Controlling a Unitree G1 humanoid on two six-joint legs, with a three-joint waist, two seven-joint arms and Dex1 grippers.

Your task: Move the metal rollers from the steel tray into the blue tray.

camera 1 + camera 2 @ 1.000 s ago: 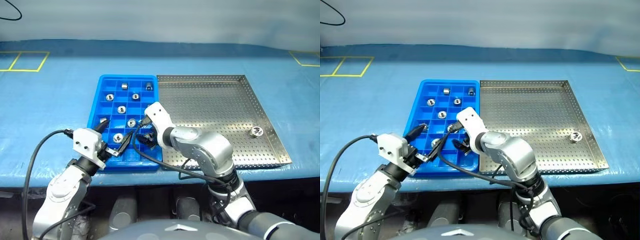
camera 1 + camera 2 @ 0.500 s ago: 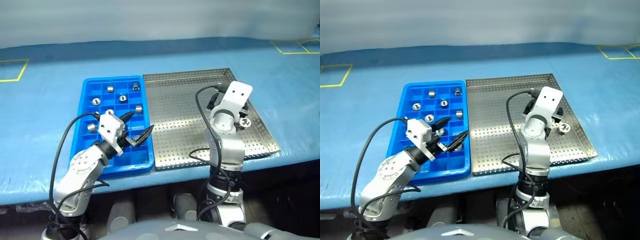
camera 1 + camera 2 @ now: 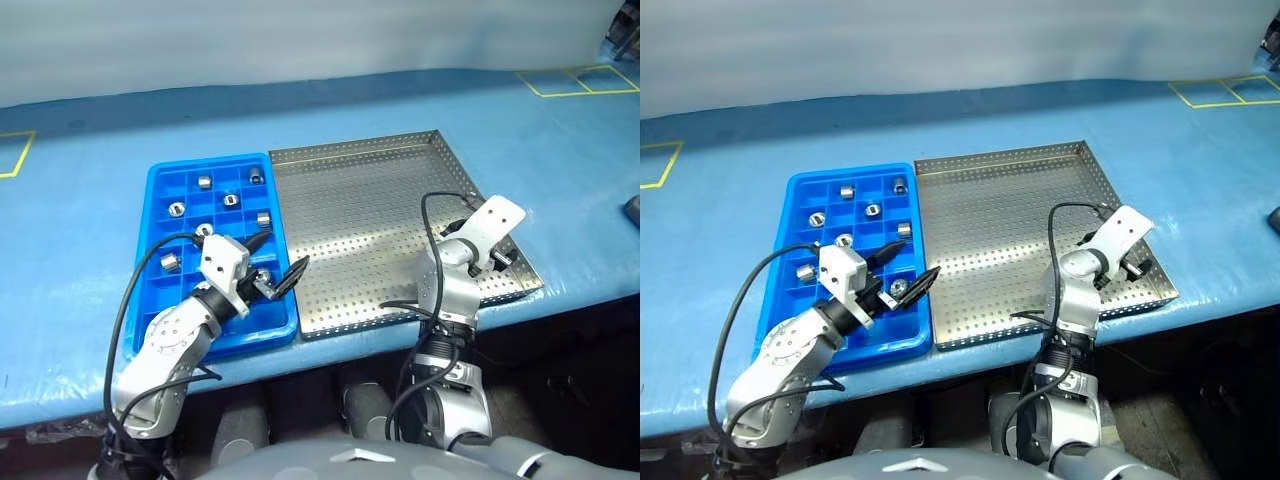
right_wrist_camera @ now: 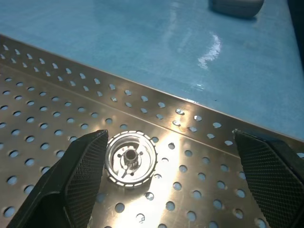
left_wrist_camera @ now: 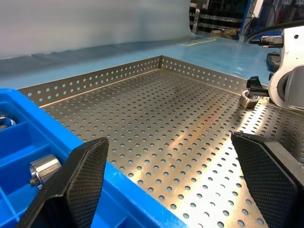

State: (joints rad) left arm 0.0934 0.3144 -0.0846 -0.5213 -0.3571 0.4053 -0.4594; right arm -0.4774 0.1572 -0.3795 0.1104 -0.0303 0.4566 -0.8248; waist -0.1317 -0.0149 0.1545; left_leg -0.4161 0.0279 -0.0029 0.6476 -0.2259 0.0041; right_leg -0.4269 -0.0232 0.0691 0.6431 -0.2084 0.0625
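Swinging right across the scene, our right arm has left the near edge of the blue tray, where it sat a second ago, and now stands over the steel tray's near right corner; our left arm has edged toward the seam between the trays.

On our left, the blue tray (image 3: 160,185) sits with its long side flush against the steel one. We count the metal rollers (image 3: 176,209) spread one to a compartment: two in the far row, several down the middle, one near the left gripper. How many lie under that arm we cannot tell.

The left gripper (image 3: 277,263) hangs over the blue tray's near right corner, claw spread wide and holding nothing. Its wrist view catches one roller (image 5: 44,168) tucked in a blue compartment just beside one finger, and beyond it the perforated floor running to the far rim.

Next comes the steel tray (image 3: 350,150), its floor bare except for a single last roller (image 4: 130,159) lying close to the right rim. From the head views that roller is hidden behind our right arm; the right wrist view shows it plainly, lying flat between the fingers and nearer one of them.

The right gripper (image 4: 166,185) hovers over it, claw released and wide, fingers not touching it.
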